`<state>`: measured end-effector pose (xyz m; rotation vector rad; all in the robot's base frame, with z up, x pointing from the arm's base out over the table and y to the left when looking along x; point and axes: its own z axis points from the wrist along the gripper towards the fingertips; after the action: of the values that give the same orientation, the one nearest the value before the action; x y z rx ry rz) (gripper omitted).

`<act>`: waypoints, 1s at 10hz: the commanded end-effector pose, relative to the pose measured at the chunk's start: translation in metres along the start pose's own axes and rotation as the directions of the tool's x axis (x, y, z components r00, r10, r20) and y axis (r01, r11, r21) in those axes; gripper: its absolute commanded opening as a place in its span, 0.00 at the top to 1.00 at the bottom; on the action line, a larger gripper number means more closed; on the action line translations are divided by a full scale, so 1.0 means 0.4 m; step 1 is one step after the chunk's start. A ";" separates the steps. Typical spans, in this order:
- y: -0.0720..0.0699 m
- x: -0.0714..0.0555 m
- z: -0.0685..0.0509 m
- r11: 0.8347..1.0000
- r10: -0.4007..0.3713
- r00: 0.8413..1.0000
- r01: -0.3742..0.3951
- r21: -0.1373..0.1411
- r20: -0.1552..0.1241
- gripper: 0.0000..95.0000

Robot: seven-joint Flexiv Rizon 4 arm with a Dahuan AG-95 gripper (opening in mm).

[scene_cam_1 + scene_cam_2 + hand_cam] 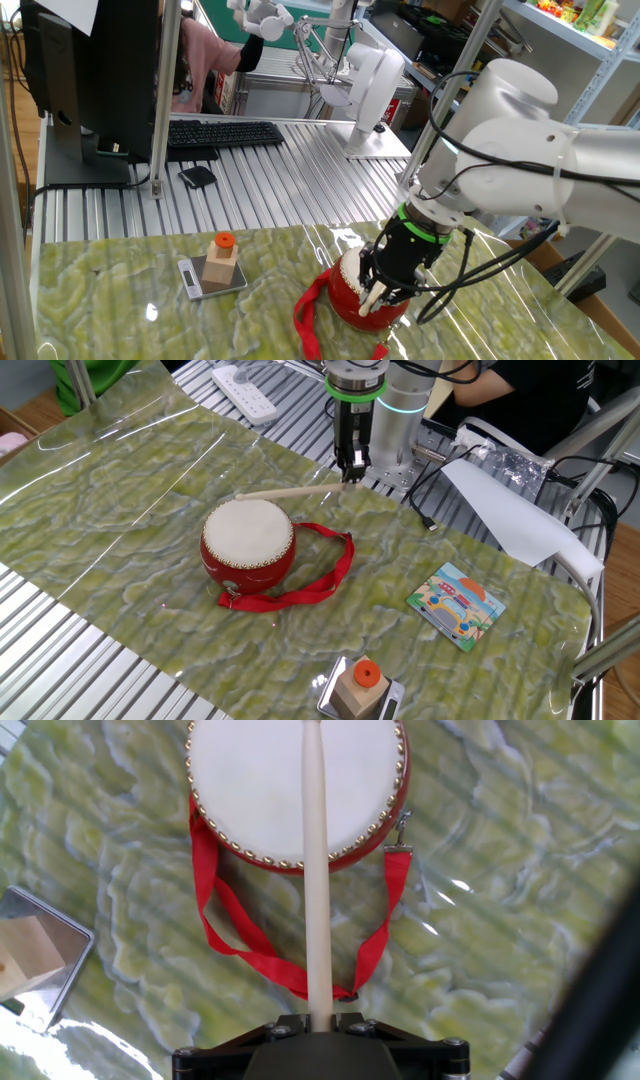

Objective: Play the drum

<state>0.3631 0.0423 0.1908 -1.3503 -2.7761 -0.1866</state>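
You see the gripper point(352, 460) clamped on the butt of a pale wooden drumstick point(290, 491), its fingers closed around the stick. In the hand view the stick point(316, 870) runs straight out from the gripper point(320, 1020) and crosses over the cream skin of the drum point(260, 780). The drum point(248, 545) sits upright on the green marbled tabletop point(120, 490), its red ribbon strap point(325, 575) looped loosely on the mat beside it. From the other fixed view you cannot tell whether the tip touches the skin. Well apart from the drum, a wooden block with an orange cap point(362, 685) stands on a small metal scale point(212, 278), and a picture card point(457, 605) lies flat near the mat's edge.
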 end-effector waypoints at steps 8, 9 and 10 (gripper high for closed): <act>-0.002 -0.017 0.002 1.000 -0.001 1.000 0.001 -0.005 0.009 1.00; -0.002 -0.019 0.002 1.000 -0.011 1.000 0.011 -0.010 0.003 1.00; -0.002 -0.018 0.002 1.000 -0.028 1.000 0.028 -0.012 0.002 1.00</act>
<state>0.3667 0.0365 0.1884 -1.3103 -2.8052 -0.2015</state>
